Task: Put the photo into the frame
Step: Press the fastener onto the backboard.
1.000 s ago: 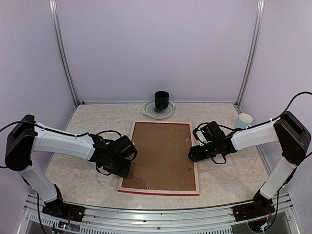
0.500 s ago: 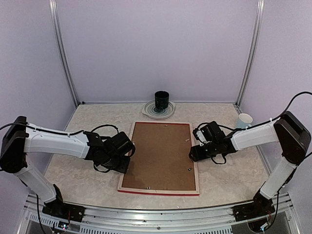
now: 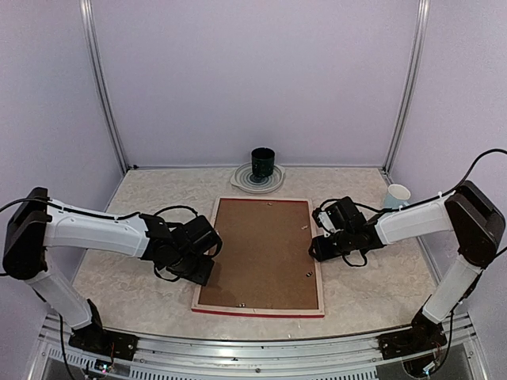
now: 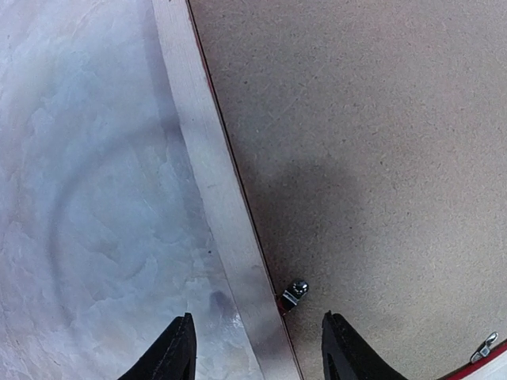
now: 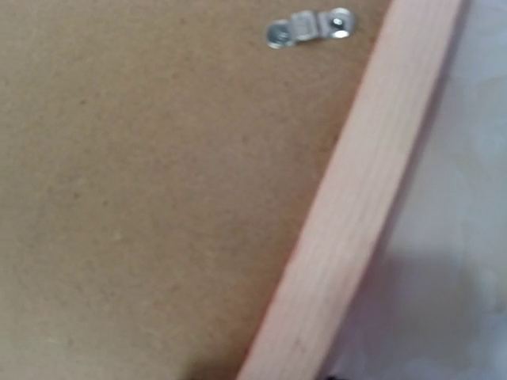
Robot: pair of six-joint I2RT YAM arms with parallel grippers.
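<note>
Only the left wrist view shows the left hand parted over the frame; right hand: cannot tell.

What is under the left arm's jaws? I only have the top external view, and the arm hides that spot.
Observer: In the left wrist view the left jaws stand open, either side of the pale wood left rail of the large rectangular red-edged picture frame.
Operator: Any hardware there?
Observer: A small metal turn clip sits at the rail's inner edge, against the brown fibreboard backing board.
Operator: And on the right?
Observer: The right wrist view shows a flat two-screw metal tab on the backing; the right jaws hardly show.
</note>
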